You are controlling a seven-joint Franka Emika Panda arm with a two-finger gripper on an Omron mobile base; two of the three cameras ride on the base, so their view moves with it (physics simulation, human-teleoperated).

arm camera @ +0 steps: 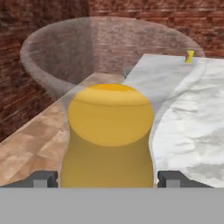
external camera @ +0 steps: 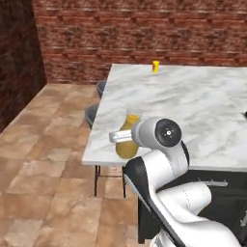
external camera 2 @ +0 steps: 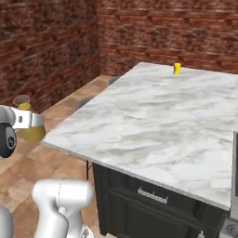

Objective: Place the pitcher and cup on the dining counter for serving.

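Note:
The mustard-amber pitcher (arm camera: 109, 131) stands upright between my fingertips (arm camera: 43, 178), its clear wide neck rising in front of the hand camera. My gripper (arm camera: 108, 178) is shut on its rounded body. From the base cameras, the pitcher (external camera: 126, 144) (external camera 2: 31, 131) hangs in the air just off the near left corner of the dining counter (external camera: 193, 106) (external camera 2: 153, 116), held by the gripper (external camera: 124, 137) (external camera 2: 29, 122). The small yellow cup (external camera: 155, 66) (external camera 2: 177, 69) (arm camera: 189, 56) stands alone near the counter's far edge.
Two dark stools (external camera: 91, 113) sit tucked along the counter's left side. Black cabinets with a drawer handle (external camera 2: 153, 195) lie under the marble top. A brick wall (external camera: 144, 34) closes the back, with tiled floor (external camera: 43, 169) to the left.

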